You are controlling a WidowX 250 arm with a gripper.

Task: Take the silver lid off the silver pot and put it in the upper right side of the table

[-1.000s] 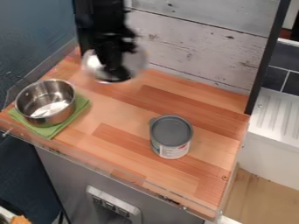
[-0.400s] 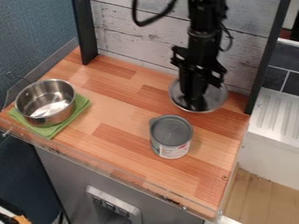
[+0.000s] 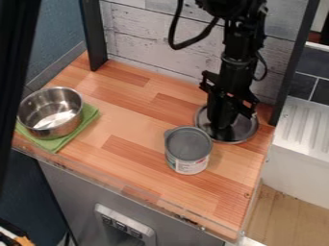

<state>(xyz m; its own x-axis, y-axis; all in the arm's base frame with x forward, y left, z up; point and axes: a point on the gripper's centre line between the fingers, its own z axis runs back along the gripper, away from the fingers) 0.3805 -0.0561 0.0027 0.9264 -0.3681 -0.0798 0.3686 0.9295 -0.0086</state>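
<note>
My black gripper (image 3: 222, 126) hangs at the upper right of the table, its tips at the middle of the silver lid (image 3: 244, 130), where the knob is hidden. The lid lies flat at or just above the wood, right behind the grey can; I cannot tell whether it touches the table. The silver pot (image 3: 59, 126) stands uncovered at the left on a green cloth (image 3: 90, 115).
A can with a grey top (image 3: 188, 145) stands close in front of the lid. The wooden table (image 3: 128, 144) has a plank wall (image 3: 154, 38) behind it and a black post (image 3: 292, 67) at the right. A dark bar crosses the left edge.
From the upper left, my gripper has carried the lid across to the upper right, then lower toward the table. The pot and the can have stayed put. A dark bar has appeared at the left.
</note>
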